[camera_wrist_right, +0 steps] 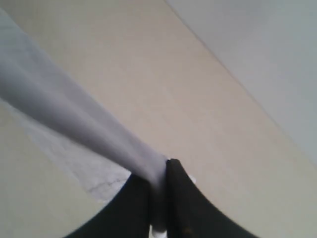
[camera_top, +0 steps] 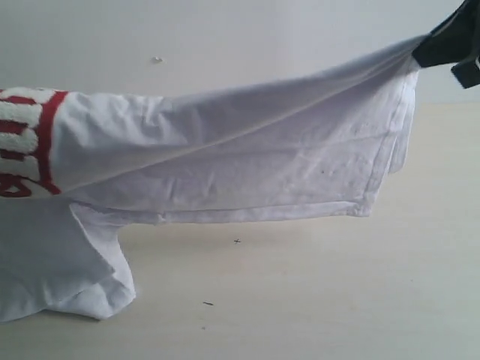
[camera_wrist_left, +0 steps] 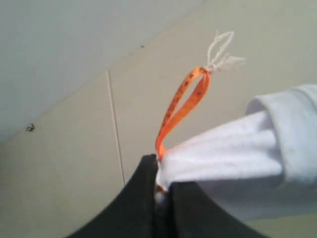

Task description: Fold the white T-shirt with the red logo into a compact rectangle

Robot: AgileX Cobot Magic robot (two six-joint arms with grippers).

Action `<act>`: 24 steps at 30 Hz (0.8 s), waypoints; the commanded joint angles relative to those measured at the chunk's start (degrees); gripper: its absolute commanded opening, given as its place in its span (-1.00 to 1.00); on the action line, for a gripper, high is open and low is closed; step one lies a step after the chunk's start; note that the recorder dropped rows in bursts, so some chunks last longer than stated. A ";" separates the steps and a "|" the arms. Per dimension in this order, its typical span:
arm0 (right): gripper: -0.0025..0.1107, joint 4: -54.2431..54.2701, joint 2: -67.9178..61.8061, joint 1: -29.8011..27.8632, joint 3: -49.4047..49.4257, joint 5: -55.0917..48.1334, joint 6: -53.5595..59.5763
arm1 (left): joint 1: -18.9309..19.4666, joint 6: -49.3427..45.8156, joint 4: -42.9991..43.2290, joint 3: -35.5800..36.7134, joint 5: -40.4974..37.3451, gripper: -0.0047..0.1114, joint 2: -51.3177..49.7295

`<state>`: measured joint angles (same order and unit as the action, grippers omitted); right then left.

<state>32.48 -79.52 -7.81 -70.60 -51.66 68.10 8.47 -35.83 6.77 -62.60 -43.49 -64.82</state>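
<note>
White T-shirt [camera_top: 247, 157] spans above table [camera_top: 337, 300], specks [camera_top: 208, 303] beneath

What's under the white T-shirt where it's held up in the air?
Under the raised white T-shirt there is bare tan table with tiny dark specks. At the exterior view's left the shirt's loose part hangs down and hides whatever lies behind it.

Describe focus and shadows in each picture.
Exterior view: soft, even light; the T-shirt casts a faint shadow on the table. Left wrist view: the orange tag is fairly crisp, the left gripper a dark blur. Right wrist view: the T-shirt near the right gripper is smeared and grey.
</note>
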 commanded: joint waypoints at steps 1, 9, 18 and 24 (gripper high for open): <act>-0.96 -0.19 -8.72 0.08 -1.08 1.30 -0.76 | -0.12 -2.88 -1.27 0.03 2.80 -0.92 -7.34; -0.96 -1.63 -24.51 0.08 -10.99 3.62 0.29 | -0.12 -5.75 -1.27 0.03 17.26 -0.92 -21.86; -0.96 -1.40 -37.48 0.18 -15.52 35.72 9.28 | -0.12 -5.75 -1.14 0.03 44.87 -0.92 -37.60; -0.96 -1.40 -42.61 0.18 -15.52 37.06 16.26 | -0.12 -5.96 -0.63 0.03 50.59 -0.92 -43.88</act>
<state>31.56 -121.97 -7.02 -85.77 -18.08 83.41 7.89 -41.77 6.30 -62.60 5.02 -108.32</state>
